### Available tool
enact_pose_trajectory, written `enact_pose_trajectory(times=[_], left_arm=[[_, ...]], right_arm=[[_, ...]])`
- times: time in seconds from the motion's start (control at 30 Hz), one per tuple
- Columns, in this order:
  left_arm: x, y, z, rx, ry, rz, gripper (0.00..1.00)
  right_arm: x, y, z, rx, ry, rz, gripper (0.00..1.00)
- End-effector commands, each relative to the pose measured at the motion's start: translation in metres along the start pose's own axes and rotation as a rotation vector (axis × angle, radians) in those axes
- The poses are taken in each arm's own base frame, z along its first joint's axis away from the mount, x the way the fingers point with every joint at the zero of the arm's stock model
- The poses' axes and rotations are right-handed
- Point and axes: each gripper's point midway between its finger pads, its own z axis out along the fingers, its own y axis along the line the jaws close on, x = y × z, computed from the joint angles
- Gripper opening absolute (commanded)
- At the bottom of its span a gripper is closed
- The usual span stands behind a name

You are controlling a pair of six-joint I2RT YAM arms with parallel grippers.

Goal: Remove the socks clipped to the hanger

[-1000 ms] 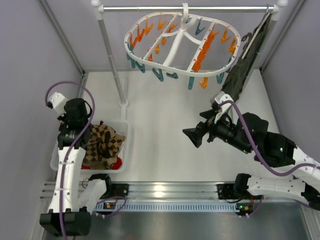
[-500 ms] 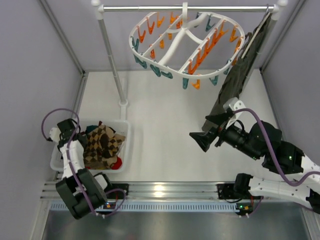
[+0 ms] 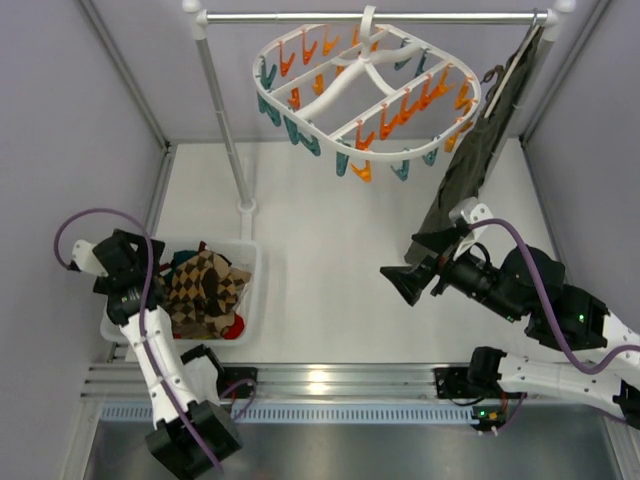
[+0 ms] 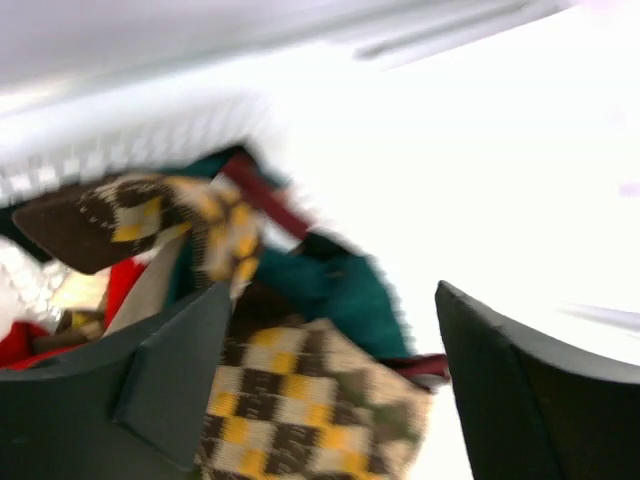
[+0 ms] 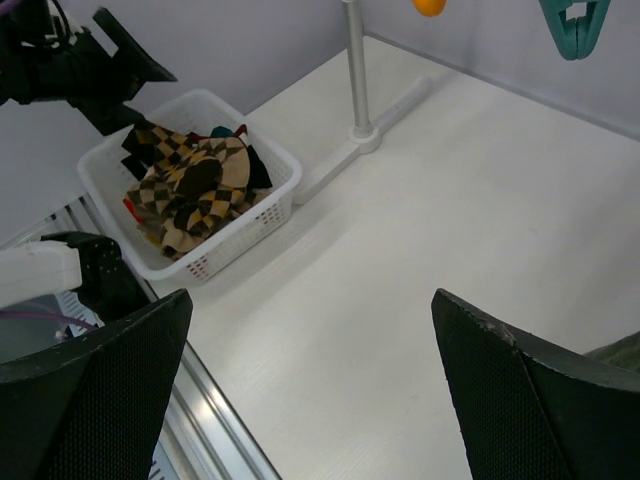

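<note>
Brown checked socks [image 3: 205, 290] are shown heaped in the white basket [image 3: 254, 290], well apart from the hanger [image 3: 358, 66] hung on the metal rail [image 3: 300, 16]. The left gripper [image 4: 330, 380], at the basket's edge, and the right gripper [image 5: 310, 390] are seen spread apart, empty.

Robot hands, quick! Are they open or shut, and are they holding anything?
Left gripper: open, holding nothing.
Right gripper: open, holding nothing.

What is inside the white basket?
A heap of socks: brown-tan checked ones on top, a dark teal one and something red beneath. Anything deeper in the basket is covered.
</note>
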Motion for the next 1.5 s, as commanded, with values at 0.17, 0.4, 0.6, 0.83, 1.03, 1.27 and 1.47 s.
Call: enact_pose_trajectory(times=[0.17,0.4,0.6,0.83,1.03,1.27,1.47], left_arm=[[-0.043,-0.07,-0.077,0.326,-0.066,0.185,0.98],[-0.003,-0.129,-0.128,0.603,0.032,0.582,0.99],[0.023,-0.127,-0.173,0.7,0.014,0.802,0.99],[0.005,-0.091,-0.209,0.735,-0.013,0.801,0.99],[0.0,-0.067,-0.23,0.79,-0.03,0.794,0.99],[-0.008,-0.052,-0.239,0.821,-0.071,0.794,0.99],[-0.007,-0.053,-0.237,0.82,-0.068,0.803,0.99]], right_arm=[[-0.016,-0.005,0.001,0.045,-0.067,0.041,1.0],[0.002,-0.082,-0.022,0.467,-0.109,0.078,1.0],[0.032,-0.124,-0.06,0.717,-0.011,0.047,0.99],[0.032,-0.146,-0.098,0.835,0.038,-0.003,0.99],[0.031,-0.154,-0.124,0.851,0.032,0.01,1.0],[0.033,-0.162,-0.144,0.86,0.037,-0.006,1.0],[0.028,-0.164,-0.152,0.863,0.031,-0.01,0.99]])
